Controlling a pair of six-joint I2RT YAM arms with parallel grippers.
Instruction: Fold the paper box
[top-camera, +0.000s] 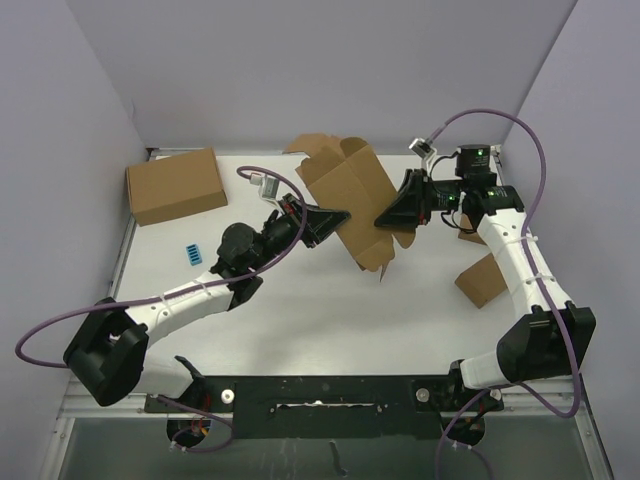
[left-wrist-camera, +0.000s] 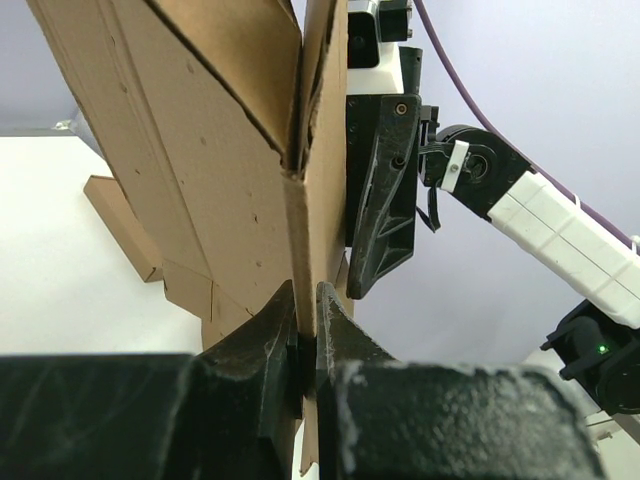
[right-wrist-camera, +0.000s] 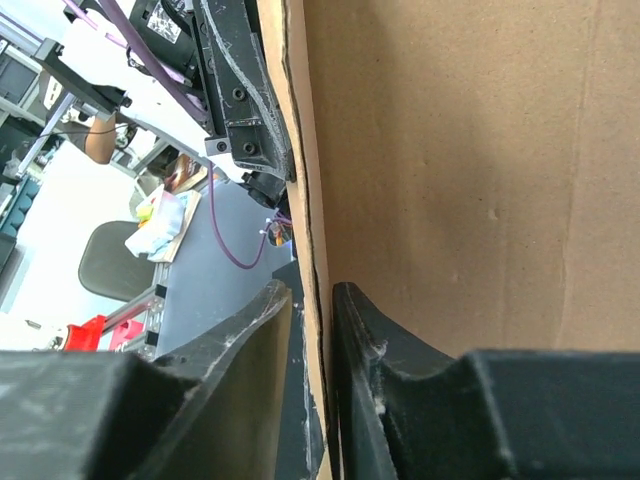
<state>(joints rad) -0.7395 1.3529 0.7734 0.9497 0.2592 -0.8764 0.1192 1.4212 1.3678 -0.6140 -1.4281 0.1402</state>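
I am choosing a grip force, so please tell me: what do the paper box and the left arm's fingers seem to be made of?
The paper box: thin brown cardboard, matte, with a fibrous speckled face and raw cut edges. The left fingers: likely hard black plastic, dull and rough, with whitish scuffing along the edges.

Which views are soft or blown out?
Top view: even light, sharp, no glare on the box. Left wrist: left tool slightly soft up close, cardboard crisp. Right wrist: right tool soft, far left of frame blown out.
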